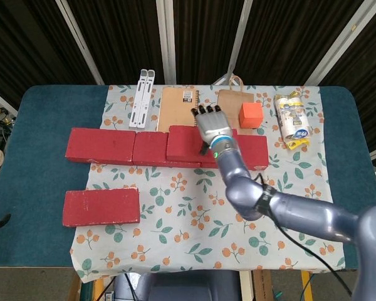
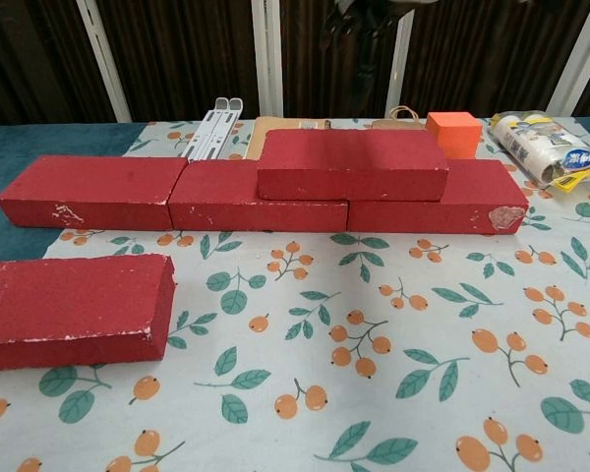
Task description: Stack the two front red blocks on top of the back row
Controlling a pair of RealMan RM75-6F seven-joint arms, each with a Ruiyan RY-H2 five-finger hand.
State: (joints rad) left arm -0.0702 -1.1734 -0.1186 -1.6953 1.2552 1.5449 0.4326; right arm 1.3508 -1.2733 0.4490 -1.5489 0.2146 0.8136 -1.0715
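Observation:
Three red blocks form the back row: left (image 1: 100, 145), middle (image 1: 149, 148) and right (image 1: 255, 152). A fourth red block (image 1: 182, 143) (image 2: 352, 163) lies on top of the row, across the middle and right blocks. One more red block (image 1: 101, 207) (image 2: 69, 310) lies alone at the front left. My right hand (image 1: 212, 125) hovers above the stacked block, fingers spread, holding nothing. In the chest view only its dark fingertips (image 2: 359, 15) show at the top edge, well above the block. My left hand is partly in sight at the left edge of the head view.
Behind the row stand an orange cube (image 1: 250, 115) (image 2: 453, 133), a brown paper bag (image 1: 229, 101), a brown notebook (image 1: 178, 106) and a white folding stand (image 1: 141, 98). A wrapped packet (image 1: 292, 119) lies at the back right. A floral cloth (image 1: 188, 232) covers the blue table.

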